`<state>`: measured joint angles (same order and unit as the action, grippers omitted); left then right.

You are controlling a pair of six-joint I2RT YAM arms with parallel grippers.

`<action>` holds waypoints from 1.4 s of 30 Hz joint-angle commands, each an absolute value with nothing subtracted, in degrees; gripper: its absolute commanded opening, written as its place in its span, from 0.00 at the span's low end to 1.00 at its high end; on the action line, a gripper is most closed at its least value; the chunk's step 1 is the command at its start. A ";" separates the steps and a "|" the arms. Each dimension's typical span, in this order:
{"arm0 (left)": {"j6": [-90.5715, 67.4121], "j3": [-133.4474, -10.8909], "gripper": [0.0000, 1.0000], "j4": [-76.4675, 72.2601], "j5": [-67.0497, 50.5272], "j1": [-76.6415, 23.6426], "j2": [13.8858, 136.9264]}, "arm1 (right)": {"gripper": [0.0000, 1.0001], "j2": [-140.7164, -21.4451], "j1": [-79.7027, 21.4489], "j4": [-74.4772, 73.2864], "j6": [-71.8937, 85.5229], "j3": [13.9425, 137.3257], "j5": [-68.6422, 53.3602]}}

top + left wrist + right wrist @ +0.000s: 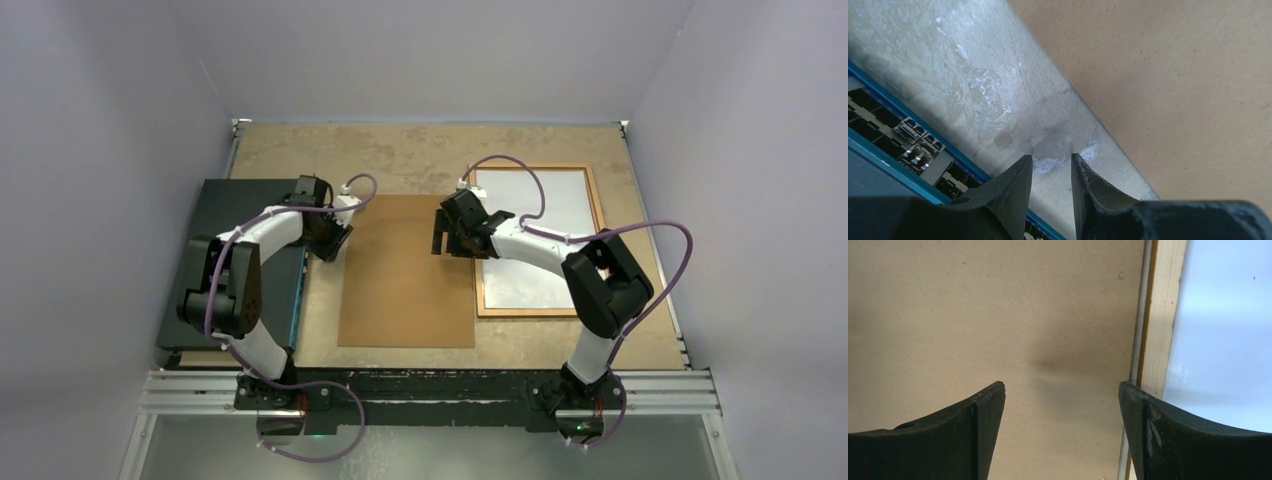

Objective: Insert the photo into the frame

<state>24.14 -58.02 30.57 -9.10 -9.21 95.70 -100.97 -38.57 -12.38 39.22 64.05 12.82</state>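
Top external view: I take the brown backing board (405, 270) as reference; it lies flat on the table (400, 150). The frame (525, 312) lies flat just beside the board's right edge, long sides parallel. Within its rails I see only a pale surface (555, 205), and I cannot tell whether that is the pane or the photo lying face down.

Left of the board, with a strip of bare table between, lies a dark flat box (225, 230) (blue-edged in the left wrist view).

The left gripper (1050, 160) hangs over that bare strip, near the board's left edge. Its fingers are drawn close with a narrow gap, and nothing is between them.

The right gripper (1062, 390) is spread wide and empty at the board's right edge. One finger (983, 430) is above the board, the other above the frame's near rail.

Obstructions: the right arm (545, 250) crosses above the frame and hides part of the pale surface. A purple cable (530, 185) loops over the frame's far end.
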 commanded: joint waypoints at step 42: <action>20.92 -51.14 0.28 17.46 -13.88 -15.30 101.65 | 0.93 -96.32 -35.42 3.39 52.12 59.97 -11.97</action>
<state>24.36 -54.19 15.57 -6.76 -12.88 97.49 -100.68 -34.04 -4.34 46.24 59.31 1.39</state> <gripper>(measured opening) 0.281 0.933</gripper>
